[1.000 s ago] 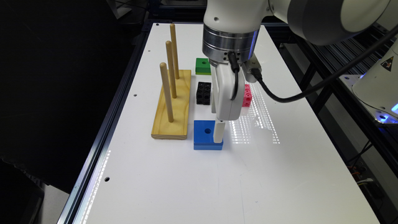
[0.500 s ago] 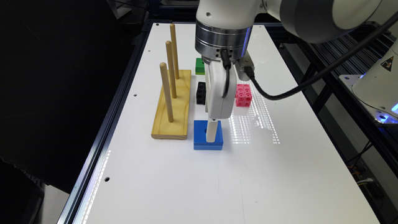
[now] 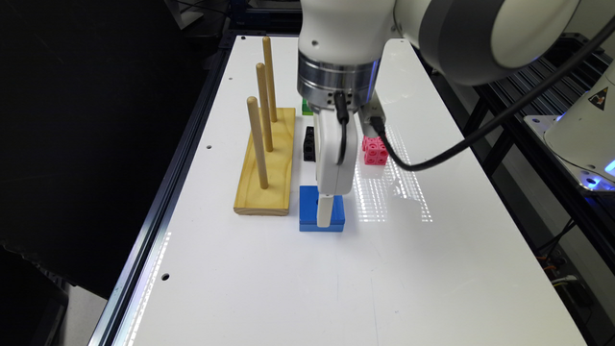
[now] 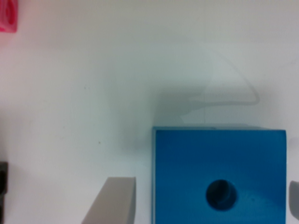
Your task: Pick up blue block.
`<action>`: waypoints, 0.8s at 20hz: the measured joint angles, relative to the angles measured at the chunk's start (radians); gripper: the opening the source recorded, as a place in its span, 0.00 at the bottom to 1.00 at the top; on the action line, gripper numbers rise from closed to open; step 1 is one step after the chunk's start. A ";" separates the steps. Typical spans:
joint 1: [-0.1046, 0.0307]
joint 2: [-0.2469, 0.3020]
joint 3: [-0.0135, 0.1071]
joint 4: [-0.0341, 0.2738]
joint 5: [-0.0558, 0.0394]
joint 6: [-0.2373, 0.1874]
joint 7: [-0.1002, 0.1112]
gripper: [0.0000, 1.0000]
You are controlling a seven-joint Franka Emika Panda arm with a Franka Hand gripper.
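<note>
White tabletop [image 3: 269, 288] stretches under us, with the wooden peg stand [image 3: 266, 163] along one edge. Just beside that stand, on the exterior view's right, the blue block [image 3: 307, 211] sits flat on the surface. Our gripper [image 4: 212, 205] is spread wide and still above it: one finger [image 4: 112, 200] sits just outside one side, and the other seems to be the grey sliver at the opposite side. Nothing is clamped yet, so we judge the approach unfinished, with lowering, closing and lifting left.
</note>
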 joint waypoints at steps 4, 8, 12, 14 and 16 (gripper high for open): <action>0.000 0.023 -0.001 0.019 -0.0001 0.002 0.000 1.00; 0.000 0.041 -0.002 0.021 -0.0003 0.009 0.000 1.00; 0.000 0.060 -0.002 0.025 -0.0019 0.028 0.000 0.00; 0.000 0.060 -0.002 0.025 -0.0019 0.028 0.000 0.00; 0.000 0.060 -0.002 0.025 -0.0019 0.028 0.000 0.00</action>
